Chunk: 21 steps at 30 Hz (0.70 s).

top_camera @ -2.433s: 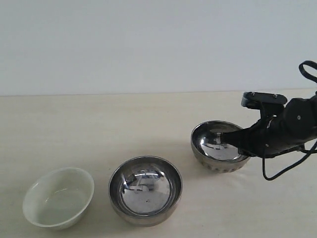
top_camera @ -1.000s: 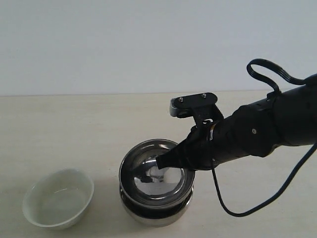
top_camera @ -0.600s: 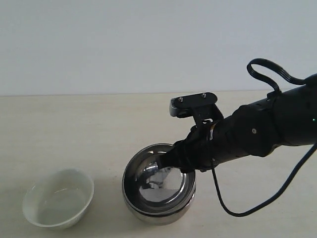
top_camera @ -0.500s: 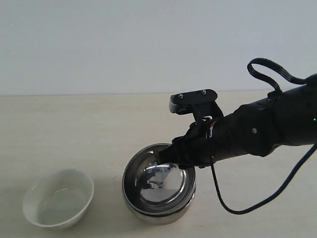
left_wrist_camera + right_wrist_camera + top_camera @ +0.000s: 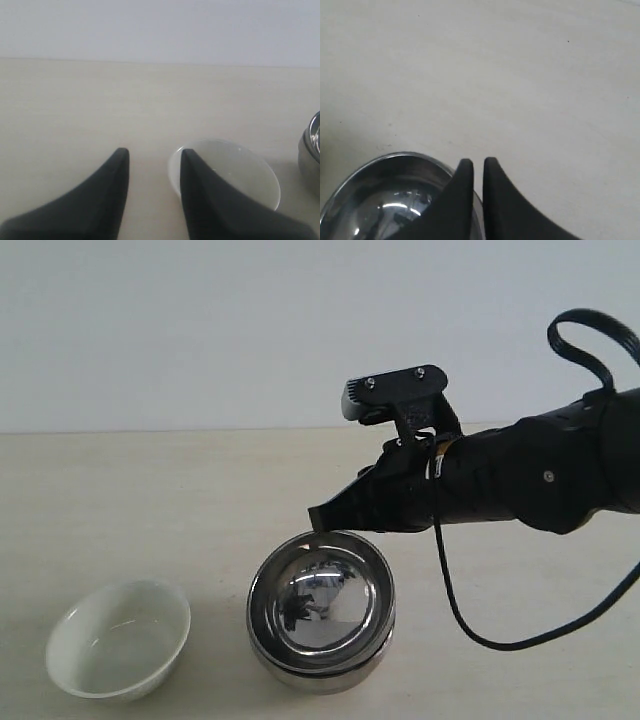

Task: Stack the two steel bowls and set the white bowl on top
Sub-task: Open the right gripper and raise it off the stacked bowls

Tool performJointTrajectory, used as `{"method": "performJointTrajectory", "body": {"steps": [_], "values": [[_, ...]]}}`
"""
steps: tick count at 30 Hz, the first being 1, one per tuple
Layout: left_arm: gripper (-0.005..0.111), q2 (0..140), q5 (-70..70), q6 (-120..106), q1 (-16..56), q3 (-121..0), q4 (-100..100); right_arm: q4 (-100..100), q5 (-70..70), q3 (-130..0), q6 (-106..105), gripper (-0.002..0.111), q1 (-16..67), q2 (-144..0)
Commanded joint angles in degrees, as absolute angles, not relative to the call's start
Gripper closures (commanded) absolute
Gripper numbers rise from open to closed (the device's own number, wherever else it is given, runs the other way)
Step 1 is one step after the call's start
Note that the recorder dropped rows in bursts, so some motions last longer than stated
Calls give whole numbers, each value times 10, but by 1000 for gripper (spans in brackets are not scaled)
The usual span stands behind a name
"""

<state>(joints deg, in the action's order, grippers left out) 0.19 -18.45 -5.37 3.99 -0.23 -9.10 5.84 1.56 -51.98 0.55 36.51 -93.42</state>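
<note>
The two steel bowls [image 5: 320, 612] sit nested, one inside the other, at the front middle of the table; the top one's rim shows in the right wrist view [image 5: 390, 200]. My right gripper [image 5: 318, 513] hovers just above the stack's far rim, free of it. Its jaws [image 5: 478, 161] stand a narrow gap apart with nothing between them. The white bowl [image 5: 118, 640] rests upright at the front left, empty. In the left wrist view my left gripper [image 5: 152, 150] is open, well above the table, with the white bowl [image 5: 235, 170] just beyond one finger.
The pale table [image 5: 150, 490] runs back to a plain light wall. The right arm and its black cable [image 5: 470, 630] hang over the table's right half. A sliver of the steel stack [image 5: 312, 150] shows at the edge of the left wrist view.
The right gripper carried the ribbed steel bowl from the right, set it into the other steel bowl, let go of its rim and rose above it. The white bowl stayed put.
</note>
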Motion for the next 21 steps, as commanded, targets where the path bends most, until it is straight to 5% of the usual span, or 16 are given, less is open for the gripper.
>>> {"method": "performJointTrajectory", "body": {"steps": [1,21], "values": [[74,0,-181,-55,38,0,-92,54,9,-520,-4,108,365,-962],[74,0,-181,-55,38,0,-92,54,36,-520,-6,108,376,-964]]}}
